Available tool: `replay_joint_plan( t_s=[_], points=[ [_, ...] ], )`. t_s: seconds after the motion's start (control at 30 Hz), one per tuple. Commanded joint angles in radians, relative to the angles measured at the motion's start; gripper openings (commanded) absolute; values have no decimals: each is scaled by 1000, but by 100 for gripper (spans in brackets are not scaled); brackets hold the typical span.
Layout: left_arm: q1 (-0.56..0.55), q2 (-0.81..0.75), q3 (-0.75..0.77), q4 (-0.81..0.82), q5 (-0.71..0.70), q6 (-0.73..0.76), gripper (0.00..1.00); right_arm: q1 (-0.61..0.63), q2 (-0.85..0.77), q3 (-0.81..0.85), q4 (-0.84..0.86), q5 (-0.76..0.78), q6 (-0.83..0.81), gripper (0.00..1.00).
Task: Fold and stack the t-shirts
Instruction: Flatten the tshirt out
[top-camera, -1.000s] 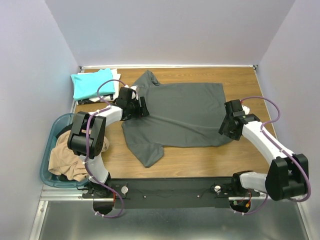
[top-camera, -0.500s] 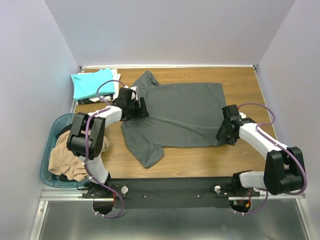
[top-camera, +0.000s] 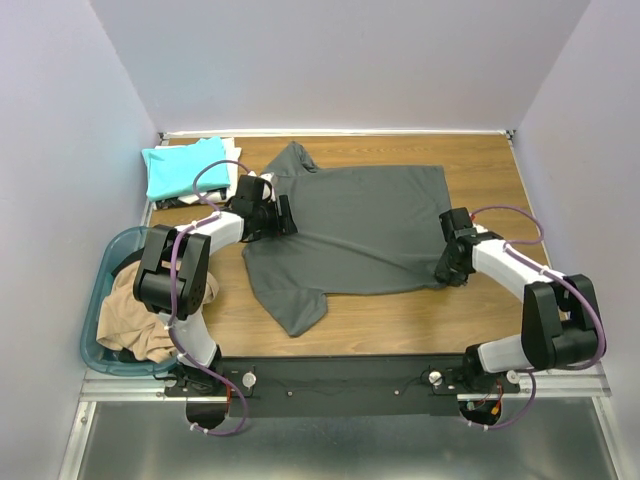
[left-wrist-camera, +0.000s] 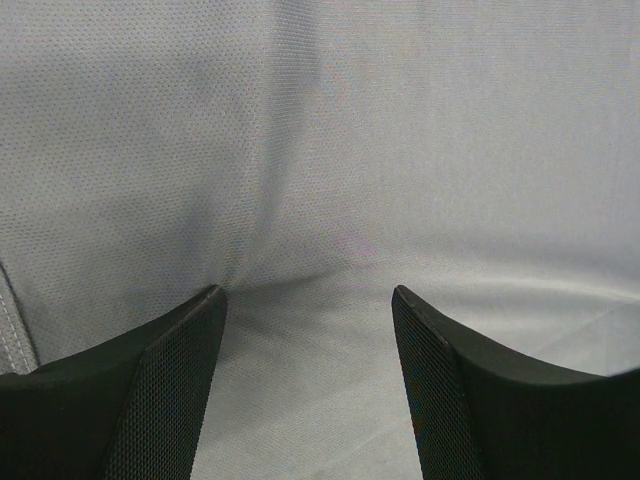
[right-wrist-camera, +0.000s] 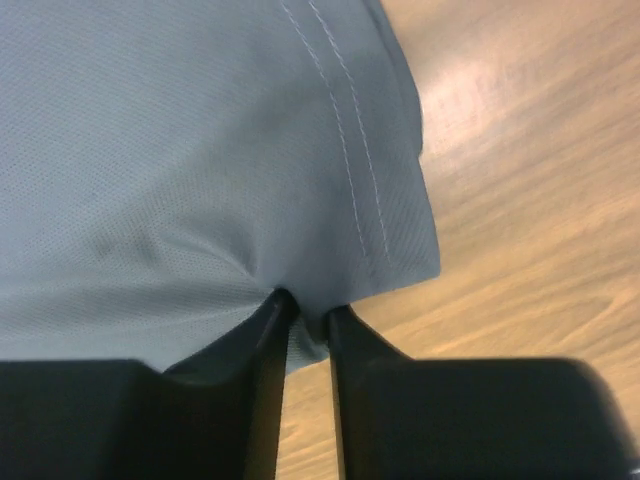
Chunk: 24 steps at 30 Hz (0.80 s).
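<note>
On the left side of the large dark grey cloth t-shirt (top-camera: 360, 225), spread across the brown wooden table (top-camera: 490, 180), the left gripper (left-wrist-camera: 308, 295) rests wide open, gripping nothing. The right gripper (right-wrist-camera: 305, 305) pinches the near-right hem corner. The first fold seems to be starting; next, the left likely needs its own pinch.

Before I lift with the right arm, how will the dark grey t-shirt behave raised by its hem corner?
Likely floppy: the dark grey t-shirt puckers where the right fingers pinch its hem corner, so it should drape, not rise flat. Probably light: thin knit. The left fingers, spread and touching it, may pin that side.
</note>
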Motion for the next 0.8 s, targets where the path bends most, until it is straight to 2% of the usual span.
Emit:
replay_joint_plan(
  t_s=[0.0,0.07,0.3,0.37,0.4,0.5,0.6,0.77],
  points=[
    [5,0,-6,-59,-30,26,75,-3,34,33,14,49,-32,7],
    [10,3,0,-62,-30,31,75,-3,5,66,-6,49,-45,2],
    [49,-3,-6,-78,-42,55,76,-3,-118,227,-289,107,-51,6],
    [60,0,-10,-78,-41,66,76,-3,-135,278,-360,134,-51,11],
    [69,3,-12,-76,-36,68,76,-3,-142,293,-380,141,-49,22],
    [72,-3,-13,-79,-34,74,76,-2,-148,336,-425,155,-45,42],
    [72,-6,-10,-81,-33,74,76,-3,-144,343,-423,169,-42,55],
    [72,-27,-6,-84,-28,66,76,-3,-80,317,-368,132,-77,58]
  ],
)
